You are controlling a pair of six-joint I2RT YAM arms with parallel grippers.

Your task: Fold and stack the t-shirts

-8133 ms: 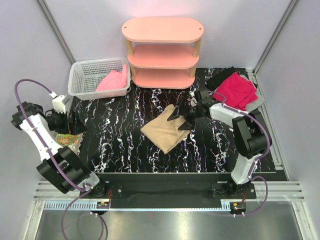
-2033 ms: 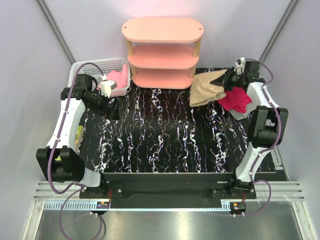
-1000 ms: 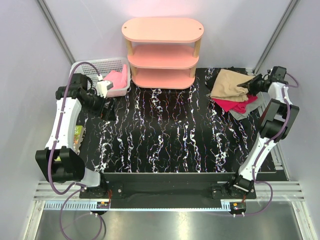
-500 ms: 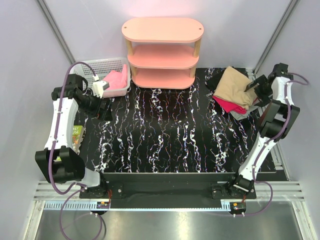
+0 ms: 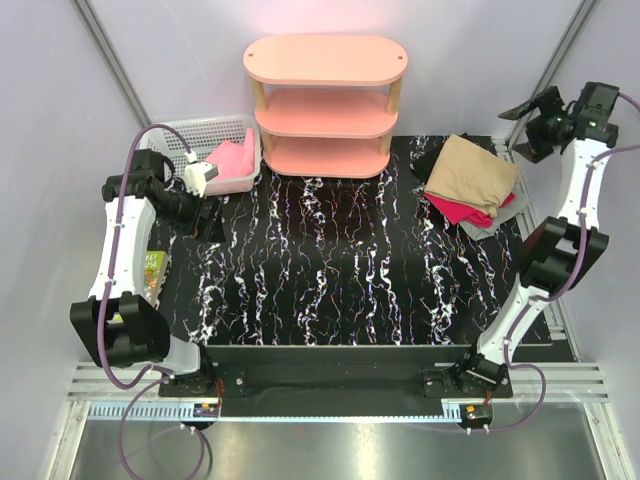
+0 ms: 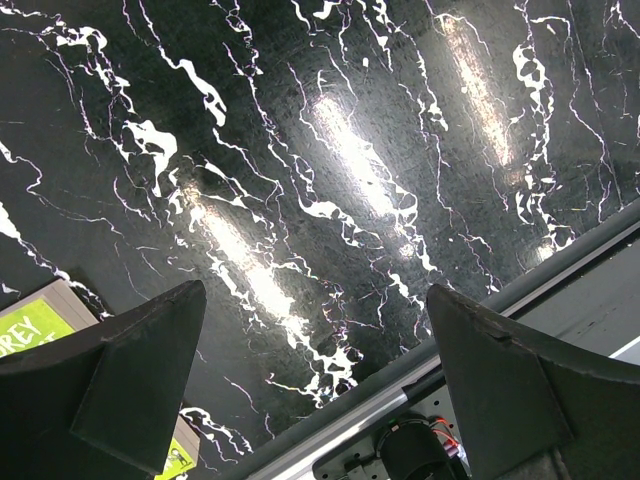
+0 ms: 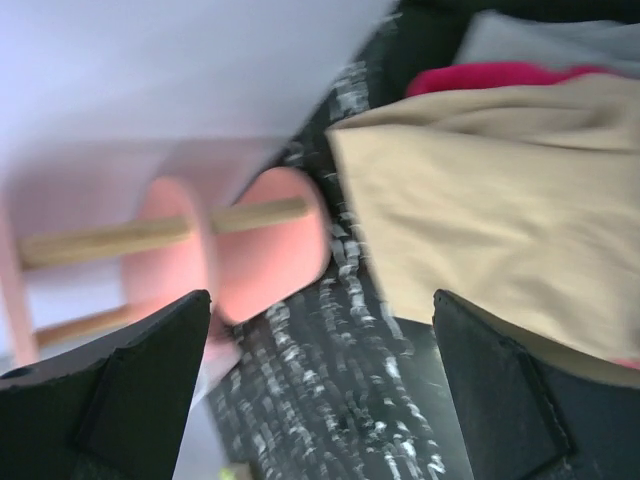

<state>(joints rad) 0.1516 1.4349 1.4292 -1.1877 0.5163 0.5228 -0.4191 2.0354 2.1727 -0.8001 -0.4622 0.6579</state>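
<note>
four shirts piled up now, one to go
right fingers (image 5: 511,131) just dropped the tan t-shirt (image 5: 470,172) and lifted away, spread wide and empty. it tops the magenta t-shirt (image 5: 455,211), grey t-shirt (image 5: 486,226) and black t-shirt (image 5: 430,160) in the bench's (image 5: 330,270) far right corner. left fingers (image 6: 310,295) hang open, empty, by the basket (image 5: 165,140) holding the pink t-shirt (image 5: 228,160), probably next.

Table (image 6: 340,170): black marble-patterned top, smooth and glossy, showing lamp glare. Tan t-shirt (image 5: 470,172) and magenta t-shirt (image 5: 455,210): soft matt cloth. Basket (image 5: 160,160): white plastic mesh. Shelf (image 5: 326,60): smooth matt pink boards on pale wooden posts.
</note>
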